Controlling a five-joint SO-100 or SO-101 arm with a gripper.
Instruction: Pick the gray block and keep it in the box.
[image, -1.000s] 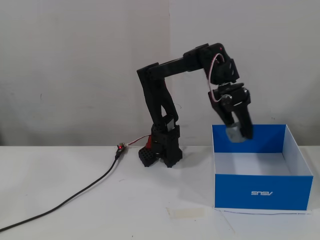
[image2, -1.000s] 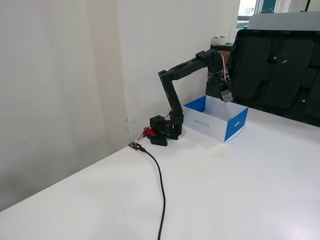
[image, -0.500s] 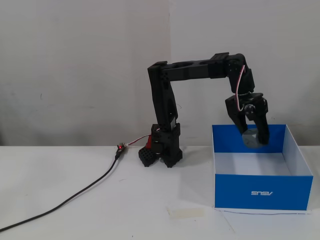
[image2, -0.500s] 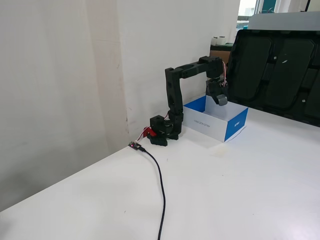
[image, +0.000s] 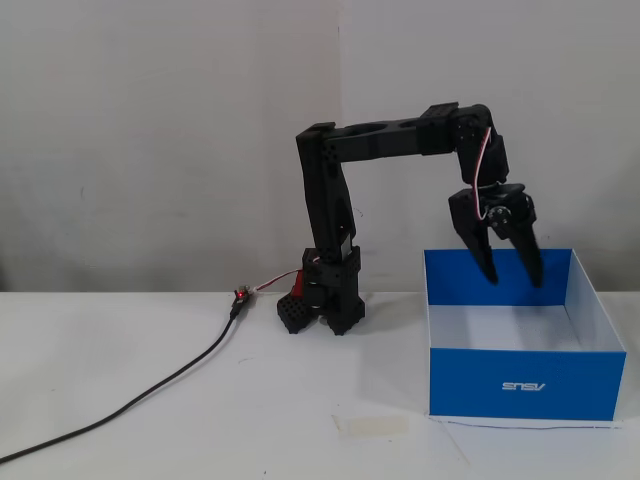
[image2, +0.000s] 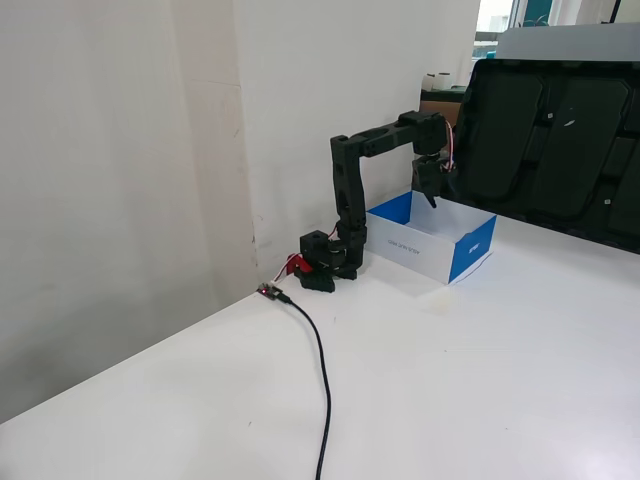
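Observation:
The box (image: 527, 381) is bright blue and white outside and inside, and it stands open-topped on the white table at the right of the arm's base; in the other fixed view the box (image2: 472, 250) sits by the wall. My gripper (image: 514, 281) hangs open just above the box's back part, fingers pointing down and spread, with nothing between them. In the other fixed view the gripper (image2: 432, 201) hangs over the box's far end. The gray block is out of sight in both fixed views.
The arm's base (image: 325, 300) stands left of the box. A black cable (image: 150, 385) runs from a small red connector (image: 240, 296) toward the table's front left. A pale tape strip (image: 372, 425) lies in front of the box. Large black panels (image2: 560, 140) lean behind it.
Over the last second the gripper carried the gray block rightward over the box. Since half a second ago its fingers have opened and the block has left them.

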